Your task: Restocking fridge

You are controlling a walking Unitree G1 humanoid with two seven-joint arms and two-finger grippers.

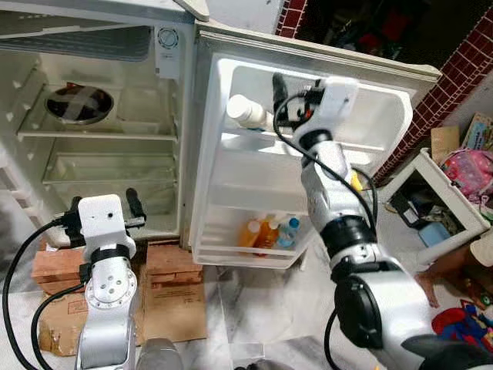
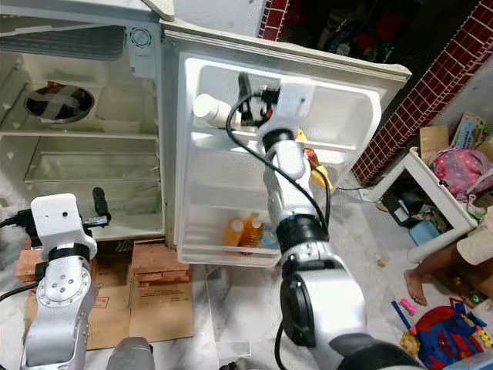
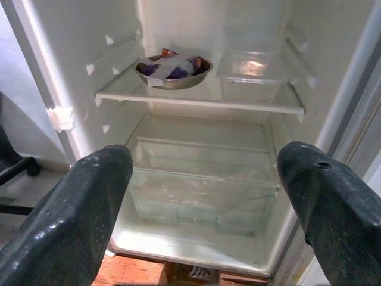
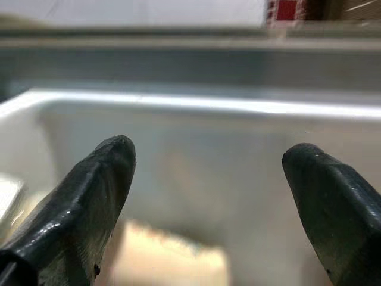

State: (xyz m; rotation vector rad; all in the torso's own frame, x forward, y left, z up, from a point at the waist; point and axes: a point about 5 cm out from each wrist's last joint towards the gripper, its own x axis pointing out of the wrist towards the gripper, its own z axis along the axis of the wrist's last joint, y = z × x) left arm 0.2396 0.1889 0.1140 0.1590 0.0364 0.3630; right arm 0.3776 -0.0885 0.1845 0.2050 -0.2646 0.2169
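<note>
Fridge door (image 1: 231, 185): right gripper (image 4: 208, 196) jaws wide, empty.

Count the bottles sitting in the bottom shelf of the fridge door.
3: two orange bottles side by side, and a clear bottle with a blue cap to their right. More may be hidden behind the shelf wall.

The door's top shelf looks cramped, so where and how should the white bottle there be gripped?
Probably round the body of the white bottle, which lies tilted in the top door shelf, cap end up and toward the fridge interior. Come from the front, over the shelf rail, fingers spanning its width. The right pincer is already up there, open, just beside it.
</note>
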